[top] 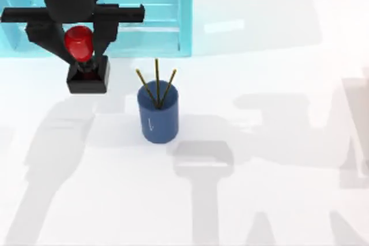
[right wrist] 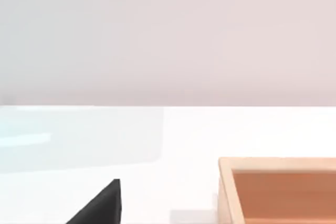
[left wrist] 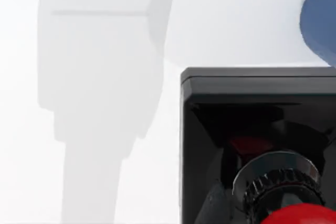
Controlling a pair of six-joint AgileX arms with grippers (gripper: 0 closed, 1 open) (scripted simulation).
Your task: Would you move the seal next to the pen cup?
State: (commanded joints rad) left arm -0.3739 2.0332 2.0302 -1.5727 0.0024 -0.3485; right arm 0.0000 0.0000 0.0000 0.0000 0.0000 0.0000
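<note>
Top view. The left gripper (top: 79,50) stands at the far left of the white table (top: 277,200), its jaws closed on the red knob of the seal (top: 86,64). The seal's black square base sits just left of the pen cup (top: 158,114), with a narrow strip of bare table between them. The cup is a smooth dark blue cylinder with a small white mark on its side; three thin yellow-brown pencils (top: 157,82) fan out of its mouth. Behind both, a translucent light-blue bin (top: 167,21) occupies the far left of the table, with the gripper's black crossbar across it. Soft grey shadows of the arms lie over the table surface.

Left wrist view. The seal (left wrist: 252,124) appears close up: a shiny black block with sharp edges, a ribbed metallic collar and the glossy red knob at the frame edge. A curved slice of the blue pen cup (left wrist: 321,19) lies just beyond the block.

Right wrist view. A dark pointed part of the right gripper (right wrist: 102,205) is seen over the table; whether its jaws are open or closed cannot be told. Nearby stands a tan wooden box (right wrist: 278,190) with plain flat walls.
</note>
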